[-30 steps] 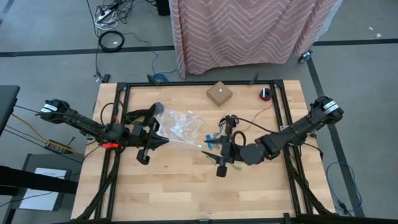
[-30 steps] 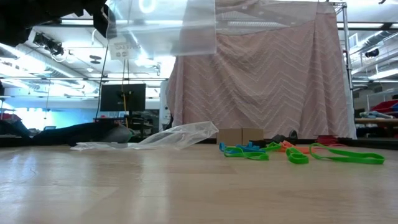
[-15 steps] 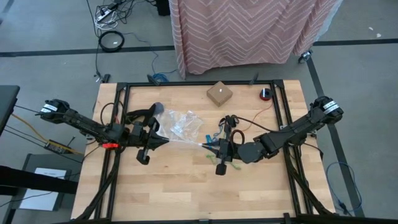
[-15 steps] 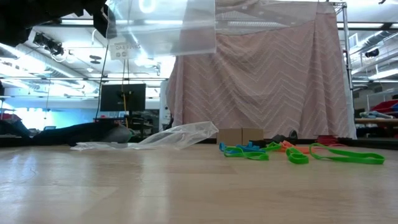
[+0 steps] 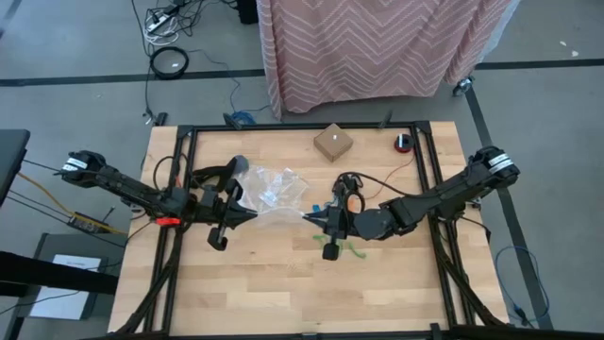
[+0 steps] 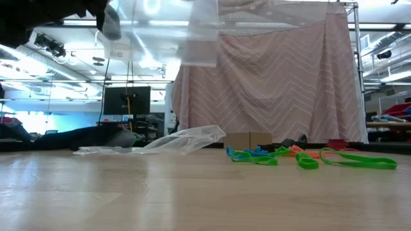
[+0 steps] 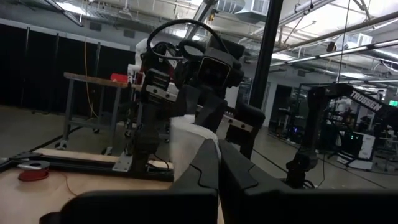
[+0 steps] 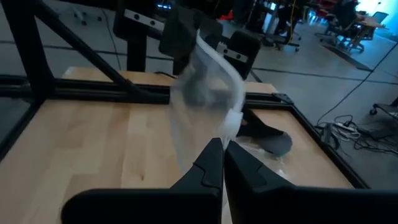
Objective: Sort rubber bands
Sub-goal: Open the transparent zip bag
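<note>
A clear zip bag [image 5: 278, 216] hangs in the air over the table's middle, stretched between my two grippers. My left gripper [image 5: 251, 216] is shut on its left end and my right gripper [image 5: 306, 217] on its right end. In the low view the bag [image 6: 160, 29] shows high up, well clear of the wood. The rubber bands lie loose on the table under and beside my right arm: green ones [image 6: 357, 160], blue ones [image 6: 252, 156] and orange ones [image 6: 294, 151]. From above, a green band [image 5: 347, 250] and an orange one [image 5: 351, 200] show. My left gripper pinches the bag's left edge [image 7: 186, 134] between its two shut fingers, coming level from the table's left. The bag is lifted clear of the table. My right gripper pinches the bag's right edge [image 8: 231, 121] at its fingertips, coming nearly level from the table's right. The film spreads out beyond the fingers, off the table.
More clear bags [image 5: 274, 187] lie in a heap just beyond the held bag, also seen as the heap [image 6: 180, 140] in the low view. A small cardboard box [image 5: 332, 142] and a red object [image 5: 404, 143] sit near the far edge. Black frame rails [image 5: 179, 189] run along the table's sides.
My right gripper has moved toward the table's left, up to the bag's right end, and taken hold of it. The hanging bag has shifted and swung a little. My left gripper has kept still.
</note>
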